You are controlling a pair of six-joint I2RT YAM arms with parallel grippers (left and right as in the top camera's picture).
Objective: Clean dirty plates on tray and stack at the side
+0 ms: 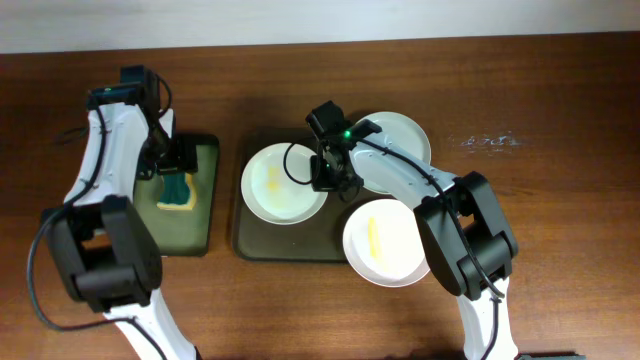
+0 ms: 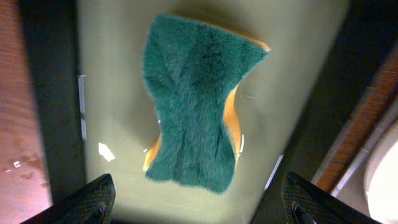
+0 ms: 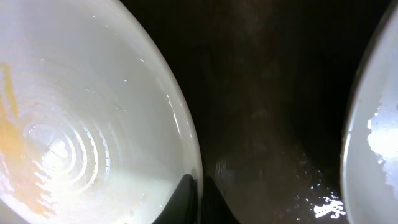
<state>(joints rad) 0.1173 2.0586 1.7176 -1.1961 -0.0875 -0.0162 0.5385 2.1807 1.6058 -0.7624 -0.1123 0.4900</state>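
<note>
Three white plates lie on the dark tray (image 1: 262, 243). The left plate (image 1: 284, 183) has a yellow smear, the front right plate (image 1: 385, 243) has a yellow smear, and the back right plate (image 1: 400, 140) looks plain. My right gripper (image 1: 327, 178) is shut on the right rim of the left plate (image 3: 93, 124), one finger inside the rim and one outside (image 3: 199, 193). My left gripper (image 2: 199, 211) is open, hovering just above the green-yellow sponge (image 2: 196, 102), fingers wide on either side.
The sponge (image 1: 178, 190) lies in a small narrow dark tray (image 1: 205, 215) at the left of the big tray. Another plate's rim shows at the right edge of the right wrist view (image 3: 373, 124). Bare wooden table surrounds both trays.
</note>
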